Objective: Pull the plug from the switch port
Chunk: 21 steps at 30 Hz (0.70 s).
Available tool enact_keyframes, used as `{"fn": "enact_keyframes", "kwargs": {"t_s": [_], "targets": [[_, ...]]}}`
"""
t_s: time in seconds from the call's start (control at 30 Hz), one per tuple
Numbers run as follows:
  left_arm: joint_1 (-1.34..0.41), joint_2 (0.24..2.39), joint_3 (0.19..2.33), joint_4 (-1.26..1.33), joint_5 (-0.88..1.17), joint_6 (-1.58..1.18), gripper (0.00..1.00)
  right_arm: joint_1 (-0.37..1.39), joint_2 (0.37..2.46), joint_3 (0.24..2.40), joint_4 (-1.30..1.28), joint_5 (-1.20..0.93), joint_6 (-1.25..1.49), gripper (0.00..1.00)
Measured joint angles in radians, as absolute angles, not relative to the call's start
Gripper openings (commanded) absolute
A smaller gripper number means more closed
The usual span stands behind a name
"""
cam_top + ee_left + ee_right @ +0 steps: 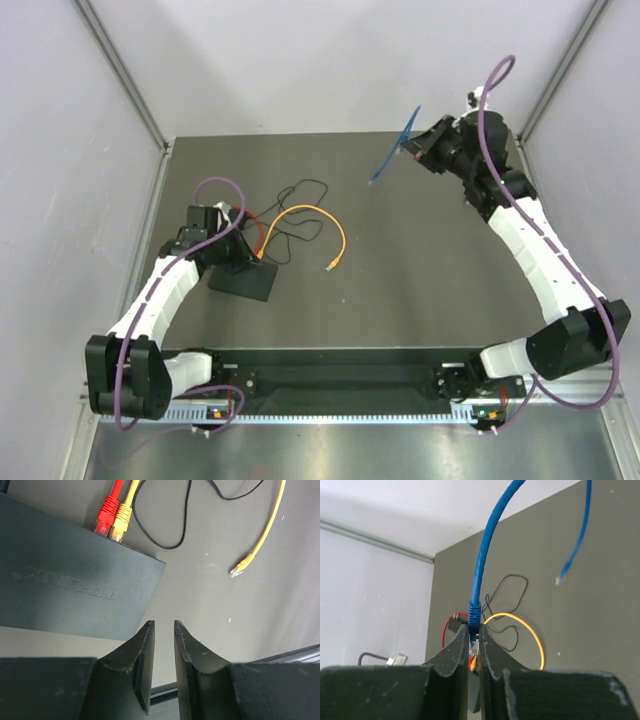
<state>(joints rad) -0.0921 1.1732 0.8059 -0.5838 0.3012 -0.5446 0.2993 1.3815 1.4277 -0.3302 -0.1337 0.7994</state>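
Already out of port, by look of it: blue plug (474, 611) pinched between jaws of right gripper (474, 630), which are shut tight on it, high over far right of table (420, 290). Switch (242, 280) lies near left, well apart, with red plug (104, 519) and yellow plug (120, 524) seated in it. Left gripper (164, 626) hovers at switch edge, jaws a slit apart, holding nothing. Step in hand: carrying plug off. Next move calls for lowering plug and opening jaws clear of switch.
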Motion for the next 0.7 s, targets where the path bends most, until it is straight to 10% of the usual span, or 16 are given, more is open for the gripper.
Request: {"fn": "enact_keyframes", "kwargs": {"t_s": [0.7], "targets": [[-0.092,1.169,0.774,-0.559,0.380,-0.498,0.27,-0.057,1.743,1.187,0.022,-0.518,0.923,0.01]]}}
